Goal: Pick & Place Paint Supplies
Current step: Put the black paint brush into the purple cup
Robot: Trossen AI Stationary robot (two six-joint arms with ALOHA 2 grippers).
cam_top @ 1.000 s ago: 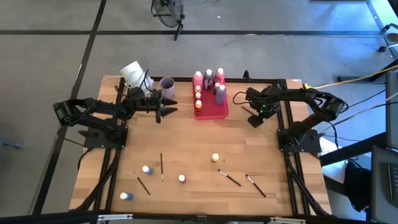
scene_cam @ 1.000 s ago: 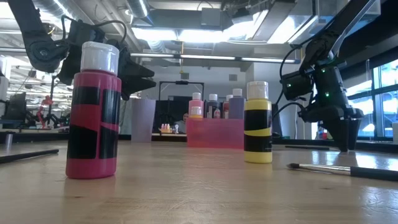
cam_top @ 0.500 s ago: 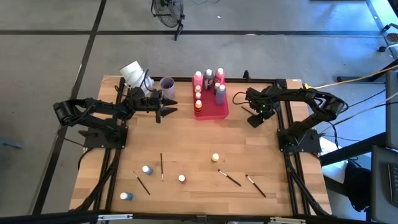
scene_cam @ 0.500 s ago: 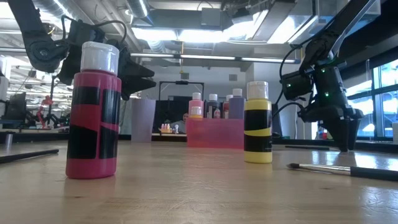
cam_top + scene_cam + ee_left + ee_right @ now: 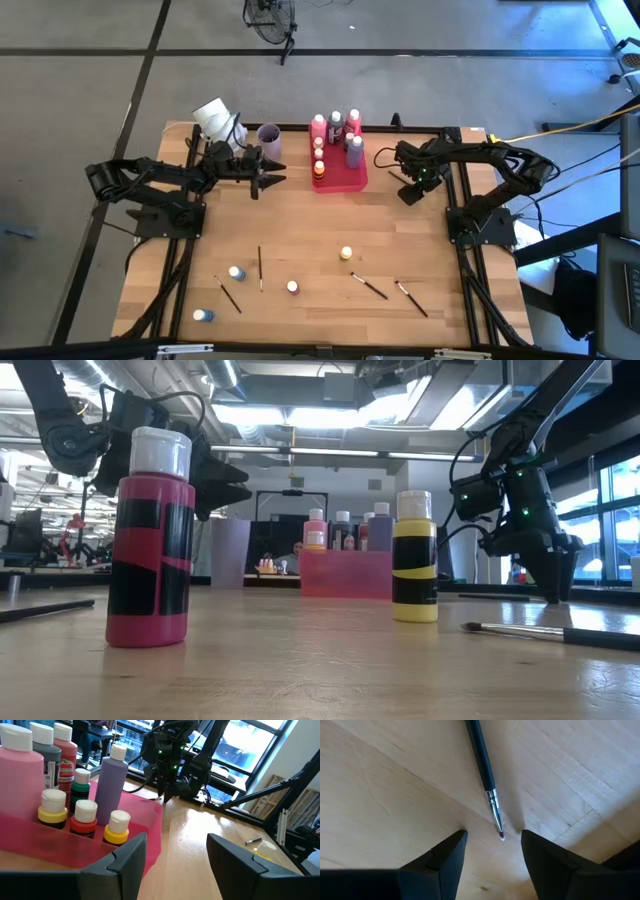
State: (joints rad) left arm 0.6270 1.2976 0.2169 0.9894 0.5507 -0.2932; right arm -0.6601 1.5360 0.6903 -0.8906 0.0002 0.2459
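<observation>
We note a pale wooden table (image 5: 310, 230) on a grey concrete floor (image 5: 80, 90). Left gripper (image 5: 272, 179), jaws spread and empty, hovers beside the pink-red tray (image 5: 338, 172) of bottles. Right gripper (image 5: 407, 194), jaws spread, points down over a paintbrush (image 5: 485, 772) lying flat at the table's far right. Near the front edge we see loose bottles, including yellow (image 5: 346, 254) and blue (image 5: 203, 315), and brushes (image 5: 368, 287).
</observation>
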